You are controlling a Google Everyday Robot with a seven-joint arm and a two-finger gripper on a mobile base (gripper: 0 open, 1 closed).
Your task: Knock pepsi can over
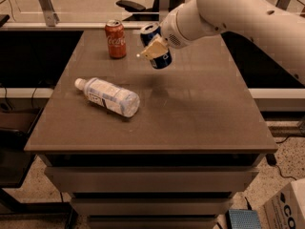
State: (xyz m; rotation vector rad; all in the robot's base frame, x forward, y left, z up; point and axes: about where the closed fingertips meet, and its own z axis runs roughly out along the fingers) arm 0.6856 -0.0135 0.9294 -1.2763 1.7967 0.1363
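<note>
item: pepsi can, 1. location: far middle of the table, just right of the coca-cola can and apart from it; tilted, top leaning left, seemingly raised off the surface.
gripper, 1: clamped on the pepsi can, 1 cream finger across its front.
status: can tipped, not yet lying down; judged about halfway. left to do: put it on its side, let go.
others: coca-cola can, 1, upright; plastic bottle, 1, lying down.
</note>
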